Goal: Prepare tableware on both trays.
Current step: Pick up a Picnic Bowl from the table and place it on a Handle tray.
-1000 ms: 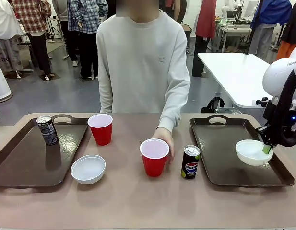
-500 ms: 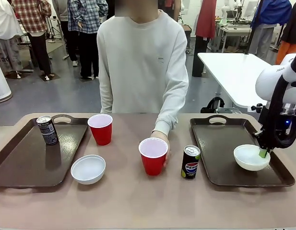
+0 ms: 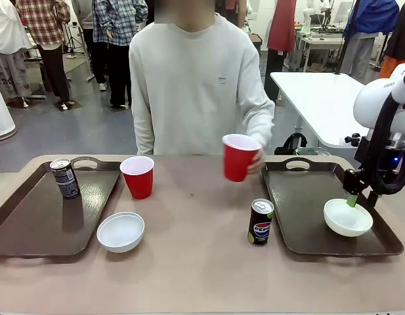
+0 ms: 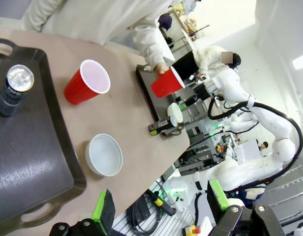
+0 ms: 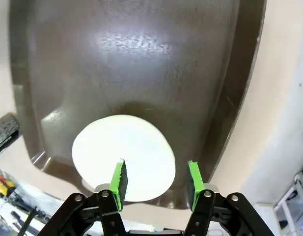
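Pepsi can [image 3: 260,222] stands upright on the worktop [image 3: 189,262], just outside the left rim of the right tray [image 3: 300,203], leftward of the right tool [image 3: 360,199], which hangs wide open and empty over the white bowl [image 3: 347,217] near the tray's near-right corner.

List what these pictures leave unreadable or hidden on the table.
- Front view: grey can, label too small to read.
- Front view: right tray, part of its right rim behind the right arm.
- Right wrist view: bowl, near edge covered by the right hand.
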Robot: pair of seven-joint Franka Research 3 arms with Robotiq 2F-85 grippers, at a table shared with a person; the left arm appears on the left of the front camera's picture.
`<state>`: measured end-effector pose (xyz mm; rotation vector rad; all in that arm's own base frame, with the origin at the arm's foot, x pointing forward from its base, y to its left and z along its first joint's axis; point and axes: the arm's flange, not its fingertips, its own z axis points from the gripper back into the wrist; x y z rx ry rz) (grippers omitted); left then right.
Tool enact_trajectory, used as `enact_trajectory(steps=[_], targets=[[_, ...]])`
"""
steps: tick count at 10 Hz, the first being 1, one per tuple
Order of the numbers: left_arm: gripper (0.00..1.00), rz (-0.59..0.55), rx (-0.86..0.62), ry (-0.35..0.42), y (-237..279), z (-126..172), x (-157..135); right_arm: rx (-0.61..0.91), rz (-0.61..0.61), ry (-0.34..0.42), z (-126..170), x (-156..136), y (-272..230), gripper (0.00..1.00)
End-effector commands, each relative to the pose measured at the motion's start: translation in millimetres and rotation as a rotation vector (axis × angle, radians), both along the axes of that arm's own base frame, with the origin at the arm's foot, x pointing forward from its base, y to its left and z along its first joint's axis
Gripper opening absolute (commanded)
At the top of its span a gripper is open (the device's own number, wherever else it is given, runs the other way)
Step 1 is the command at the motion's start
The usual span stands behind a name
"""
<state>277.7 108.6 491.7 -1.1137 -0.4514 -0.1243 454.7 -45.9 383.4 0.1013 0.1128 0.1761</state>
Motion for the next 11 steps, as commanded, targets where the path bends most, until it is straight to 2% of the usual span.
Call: enact_trajectory(steps=[1, 2, 3, 4, 5, 8, 11], targets=[[1.00, -0.007, -0.012, -0.030, 1, -1, 1, 0.210, 0.150, -0.024, 31, -22, -4, 1.00], [1.00, -0.007, -0.012, -0.030, 1, -1, 1, 0.531, 0.373, -0.039, 54, -34, -12, 0.77], [1.00, -0.007, -0.012, -0.030, 1, -1, 1, 0.665, 0.380, -0.130, 74, -48, -26, 1.00], [1.00, -0.007, -0.012, -0.030, 1, -1, 1, 0.699, 0.342, -0.189, 89, -66, -40, 1.00], [1.00, -0.007, -0.012, -0.030, 1, -1, 1, 0.719, 0.316, -0.157, 97, -79, -47, 1.00], [1.00, -0.007, -0.012, -0.030, 1, -1, 1, 0.781, 0.218, -0.137, 102, -94, -65, 1.00], [1.00, -0.007, -0.012, -0.030, 1, -1, 1, 0.829, 0.012, -0.201, 110, -122, -95, 1.00]])
